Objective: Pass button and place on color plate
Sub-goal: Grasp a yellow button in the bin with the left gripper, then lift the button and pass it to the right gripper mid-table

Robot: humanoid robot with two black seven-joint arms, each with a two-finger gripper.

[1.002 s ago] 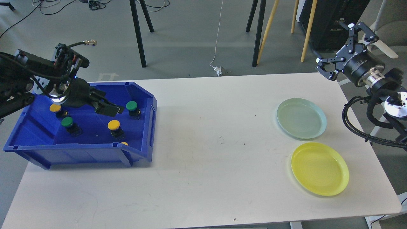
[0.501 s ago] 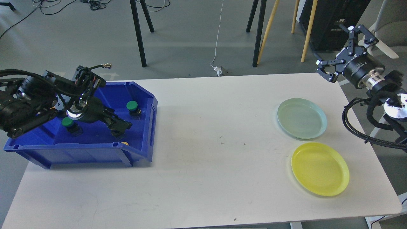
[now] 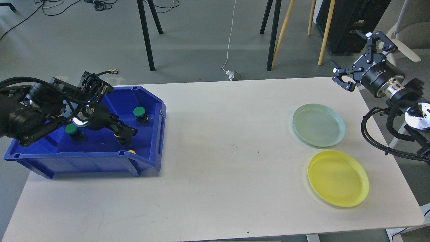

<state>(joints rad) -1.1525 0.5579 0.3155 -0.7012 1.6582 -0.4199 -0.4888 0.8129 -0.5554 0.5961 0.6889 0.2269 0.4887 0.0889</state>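
Note:
My left gripper [image 3: 125, 133] is down inside the blue bin [image 3: 84, 161], right over a yellow button [image 3: 116, 135] of which only a sliver shows. Its dark fingers cannot be told apart. A green button [image 3: 138, 111] stands at the bin's back right. Another green button [image 3: 71, 129] stands by my left wrist. A second yellow button [image 3: 131, 152] peeks over the bin's front wall. The pale green plate [image 3: 318, 125] and the yellow plate [image 3: 337, 178] lie at the table's right. My right gripper [image 3: 359, 57] is open and empty, in the air beyond the table's far right corner.
The white table [image 3: 218, 161] runs between the bin and the plates. My left arm covers the bin's back left part. Cables of my right arm [image 3: 373, 137] hang beside the table's right edge. Stand legs [image 3: 147, 37] and a black cabinet [image 3: 349, 20] are behind the table.
My left gripper dropped from the bin's upper middle down onto the yellow button, then barely moved over the last half second. My right gripper shifted slightly and rotated a little.

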